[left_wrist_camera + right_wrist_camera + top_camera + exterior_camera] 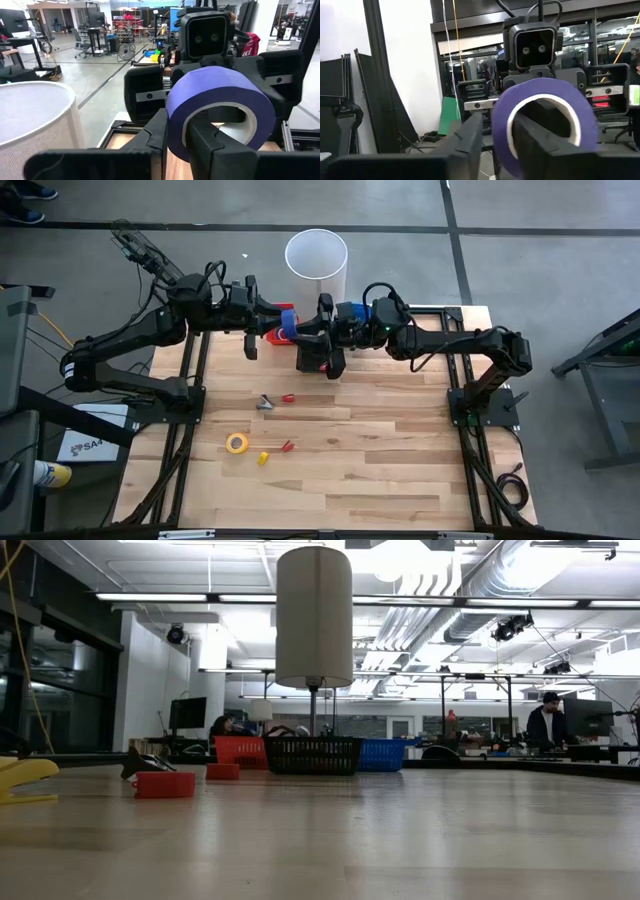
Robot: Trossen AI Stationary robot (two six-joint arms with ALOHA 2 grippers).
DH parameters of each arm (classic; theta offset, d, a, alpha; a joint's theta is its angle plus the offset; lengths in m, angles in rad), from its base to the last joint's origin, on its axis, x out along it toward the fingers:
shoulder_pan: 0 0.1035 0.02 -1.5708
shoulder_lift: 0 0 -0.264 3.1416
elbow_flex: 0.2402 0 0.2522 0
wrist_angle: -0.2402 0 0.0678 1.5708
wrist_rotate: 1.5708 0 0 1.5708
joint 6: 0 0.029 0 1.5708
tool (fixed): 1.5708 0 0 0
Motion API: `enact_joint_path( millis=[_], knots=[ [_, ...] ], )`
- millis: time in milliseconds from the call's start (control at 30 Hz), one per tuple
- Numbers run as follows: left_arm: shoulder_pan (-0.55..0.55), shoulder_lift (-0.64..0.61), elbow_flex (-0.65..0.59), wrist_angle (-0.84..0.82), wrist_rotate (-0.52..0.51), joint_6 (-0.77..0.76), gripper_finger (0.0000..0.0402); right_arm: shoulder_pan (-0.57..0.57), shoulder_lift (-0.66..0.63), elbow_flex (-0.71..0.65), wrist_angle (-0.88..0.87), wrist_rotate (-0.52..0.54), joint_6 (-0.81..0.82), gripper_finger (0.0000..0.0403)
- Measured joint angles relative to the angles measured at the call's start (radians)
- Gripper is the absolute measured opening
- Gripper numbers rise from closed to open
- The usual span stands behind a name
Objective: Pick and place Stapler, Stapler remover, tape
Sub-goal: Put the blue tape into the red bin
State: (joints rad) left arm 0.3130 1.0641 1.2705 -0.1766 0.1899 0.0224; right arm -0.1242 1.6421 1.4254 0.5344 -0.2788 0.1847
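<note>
A blue-purple tape roll (pixel 288 320) with a pale core is held in the air near the table's far edge, between my two grippers, which face each other. My left gripper (pixel 280 328) comes from the left and is shut on it. My right gripper (pixel 306 335) comes from the right and is open. One of its fingers (pixel 545 142) is in the roll's hole and the other (pixel 467 140) is outside, with a narrow gap to the roll. A yellow tape roll (pixel 237 443) lies flat on the table. Small red pieces (pixel 288 397) (pixel 287 447) and a dark grey one (pixel 265 402) lie nearby. My left gripper pinches the roll's wall (pixel 172 135), with one finger (pixel 212 150) inside the hole and the other (pixel 152 137) on the outer side. The fingers come level from the table's left. The roll is lifted clear, standing on edge with its hole facing along the fingers.
A lamp with a white cylindrical shade (pixel 316 265) stands beyond the far edge. A red basket (pixel 274 336) sits below the grippers. In the low view red (pixel 240 750), black (pixel 313 755) and blue (pixel 380 754) baskets line the far edge. A small yellow piece (pixel 263 458) lies by the yellow roll. People show in the room behind.
</note>
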Motion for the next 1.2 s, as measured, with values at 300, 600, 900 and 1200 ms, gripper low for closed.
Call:
enact_joint_path(
  millis=[300,600,900,1200],
  knots=[
    [0.000,-0.005,0.000,-0.059,-0.074,-0.001,0.0035,-0.014,-0.060,0.000,-0.162,0.009,-0.005,0.0166],
    [0.002,-0.036,-0.001,-0.240,-0.219,-0.001,0.0035,-0.032,-0.161,0.000,-0.434,0.034,-0.056,0.0167],
    [0.002,-0.038,-0.001,-0.443,-0.364,-0.019,0.0035,-0.032,-0.259,0.000,-0.758,0.123,-0.134,0.0167],
    [0.002,0.014,-0.001,-0.609,-0.544,-0.067,0.0035,-0.033,-0.281,0.000,-1.085,0.270,-0.213,0.0166]
  ],
)
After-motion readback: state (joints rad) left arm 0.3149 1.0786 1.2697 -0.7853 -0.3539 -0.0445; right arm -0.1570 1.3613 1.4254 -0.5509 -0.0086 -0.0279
